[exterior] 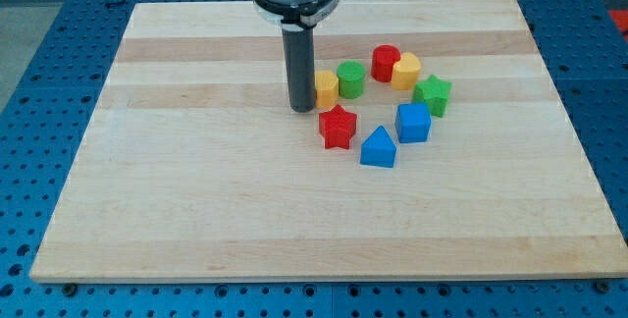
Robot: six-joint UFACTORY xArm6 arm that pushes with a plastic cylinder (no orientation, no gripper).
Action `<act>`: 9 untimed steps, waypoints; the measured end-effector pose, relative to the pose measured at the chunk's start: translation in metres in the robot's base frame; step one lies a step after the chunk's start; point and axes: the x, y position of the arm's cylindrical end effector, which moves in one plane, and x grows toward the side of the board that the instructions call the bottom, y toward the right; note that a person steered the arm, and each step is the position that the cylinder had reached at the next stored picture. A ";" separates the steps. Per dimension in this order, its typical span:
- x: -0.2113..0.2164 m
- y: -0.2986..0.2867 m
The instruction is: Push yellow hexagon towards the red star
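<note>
My tip (300, 110) rests on the board just left of a yellow block (327, 87) and touches or nearly touches it. The rod hides that block's left side, so I cannot make out its shape. The red star (337, 127) lies just below that block, to the lower right of my tip. A second yellow block (406, 71), shaped like a heart, sits further right against a red cylinder (385, 62).
A green cylinder (350, 79) stands right of the near yellow block. A green star (433, 94), a blue cube (413, 122) and a blue triangle (378, 147) complete a loose ring right of the red star. The wooden board (177, 181) lies on a blue perforated table.
</note>
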 end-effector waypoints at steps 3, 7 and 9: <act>-0.020 -0.059; -0.069 -0.053; -0.069 -0.017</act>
